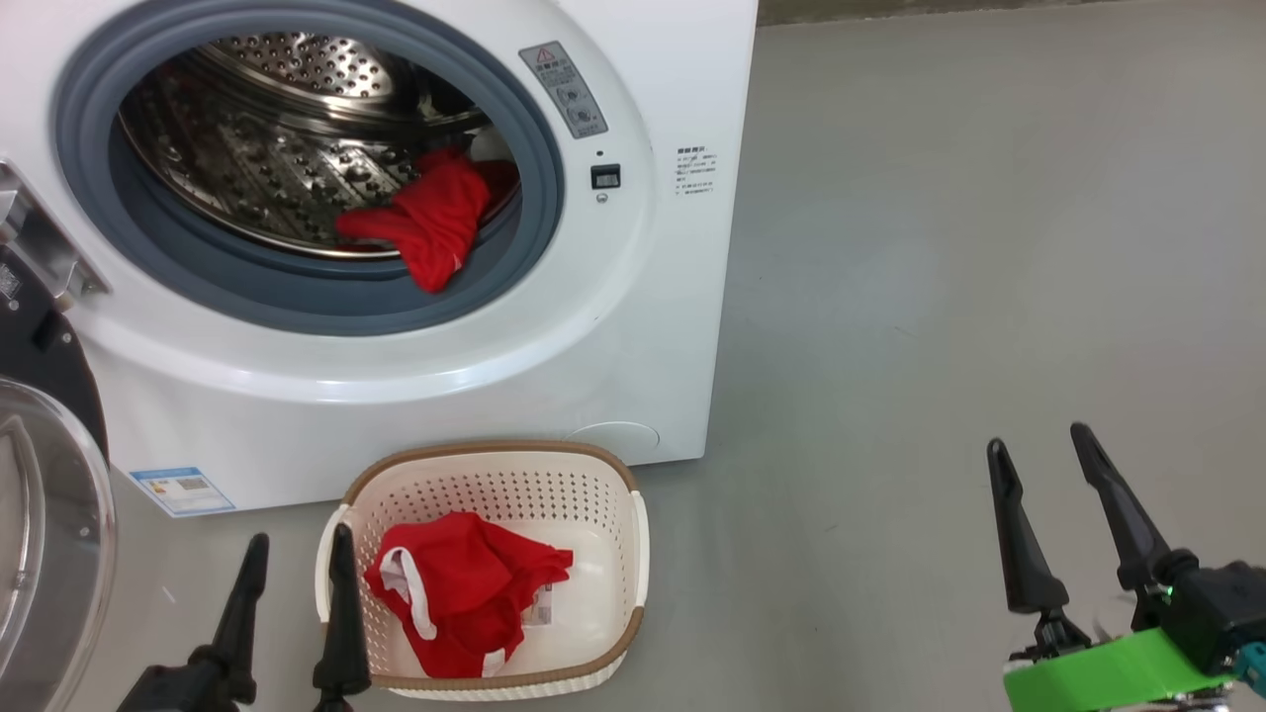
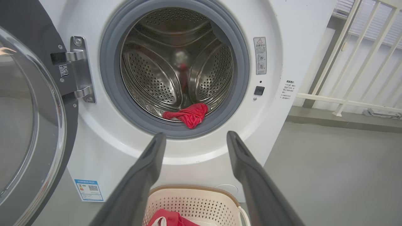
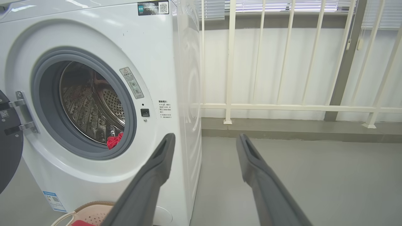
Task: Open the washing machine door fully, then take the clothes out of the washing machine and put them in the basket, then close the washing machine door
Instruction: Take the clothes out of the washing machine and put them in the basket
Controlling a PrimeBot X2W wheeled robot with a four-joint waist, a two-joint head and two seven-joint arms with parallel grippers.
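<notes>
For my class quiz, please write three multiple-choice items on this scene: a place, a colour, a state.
1. Where is the basket relative to the washing machine? A on top of it; B on the floor in front of it; C behind it.
2. What colour are the clothes in the drum? A red; B blue; C green.
3. The door is: A shut; B missing; C open.
Answers: B, it stands below the front panel; A, red fabric lies at the drum's edge; C, it is swung wide aside.
</notes>
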